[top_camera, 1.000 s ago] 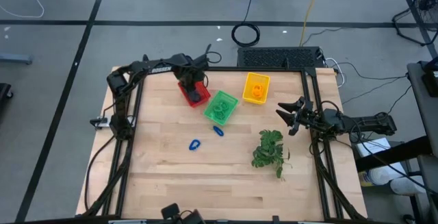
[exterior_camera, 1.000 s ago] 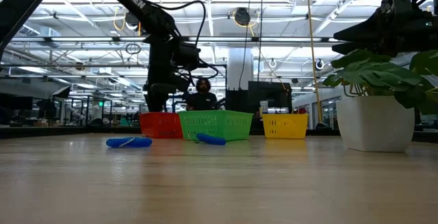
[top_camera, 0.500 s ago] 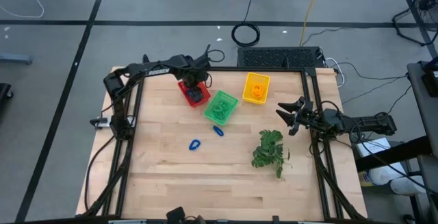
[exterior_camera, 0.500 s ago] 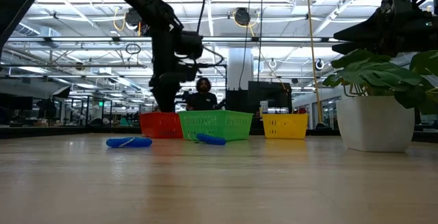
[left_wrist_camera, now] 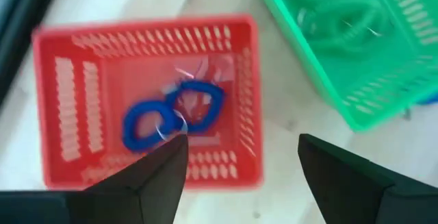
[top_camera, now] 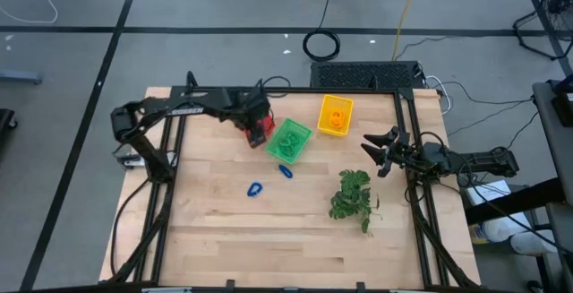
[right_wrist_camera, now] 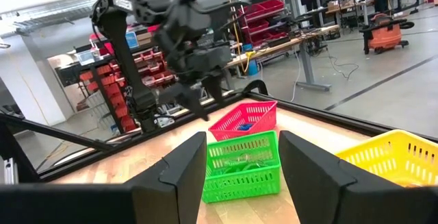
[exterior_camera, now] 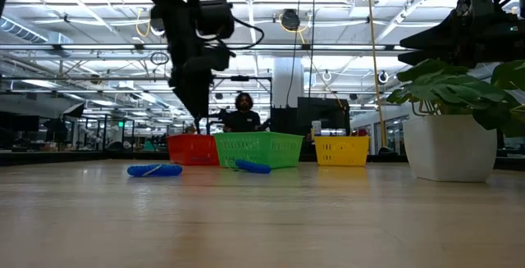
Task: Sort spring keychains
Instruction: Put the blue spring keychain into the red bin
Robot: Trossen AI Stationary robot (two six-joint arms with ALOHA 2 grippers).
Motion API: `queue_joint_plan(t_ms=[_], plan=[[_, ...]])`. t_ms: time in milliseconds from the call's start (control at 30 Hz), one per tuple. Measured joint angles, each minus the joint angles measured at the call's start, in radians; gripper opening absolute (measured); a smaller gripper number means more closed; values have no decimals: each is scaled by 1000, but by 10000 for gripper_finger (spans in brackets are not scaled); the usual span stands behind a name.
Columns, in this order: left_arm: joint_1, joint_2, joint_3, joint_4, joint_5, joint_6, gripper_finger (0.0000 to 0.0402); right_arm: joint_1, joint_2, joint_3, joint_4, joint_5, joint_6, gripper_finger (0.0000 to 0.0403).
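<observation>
The left gripper [top_camera: 257, 114] hangs in the air over the red basket [top_camera: 260, 128], near the far side of the table [top_camera: 215, 230]. Its two dark fingers [left_wrist_camera: 147, 176] are apart, and nothing is between them. From the wrist camera you look down into the red basket. Two blue spring keychains [left_wrist_camera: 174, 114] lie on its floor, touching each other.

The green basket [top_camera: 290, 139] stands just beside the red one. Green spring keychains [left_wrist_camera: 335, 18] lie inside it. The yellow basket [top_camera: 335, 115] stands a little way off, toward the right arm. Orange spring keychains lie in it.

Two more blue spring keychains are out on the bare wood. One blue keychain [top_camera: 285, 171] lies just in front of the green basket. The other blue keychain [top_camera: 255, 189] lies near it, closer to the front of the table. In the low view they show as two small blue shapes on the wood in front of the baskets.

The right gripper [top_camera: 374, 150] waits at the right edge of the table, well away from the baskets. Its fingers [right_wrist_camera: 179, 176] are apart and hold nothing. A leafy green plant [top_camera: 351, 196] stands near it.

A person [exterior_camera: 243, 114] is far back in the room behind the baskets.
</observation>
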Motion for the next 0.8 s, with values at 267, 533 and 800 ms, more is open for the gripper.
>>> queue_joint_plan(t_ms=[267,533,800], plan=[[-72,-127,-115,-48,11,-212,295,0,0,0,0,0,0,171],[-141,-188,-136,-149,3,-369,299,0,0,0,0,0,0,171],[-240,-213,-136,-231,-2,-522,299,0,0,0,0,0,0,171]])
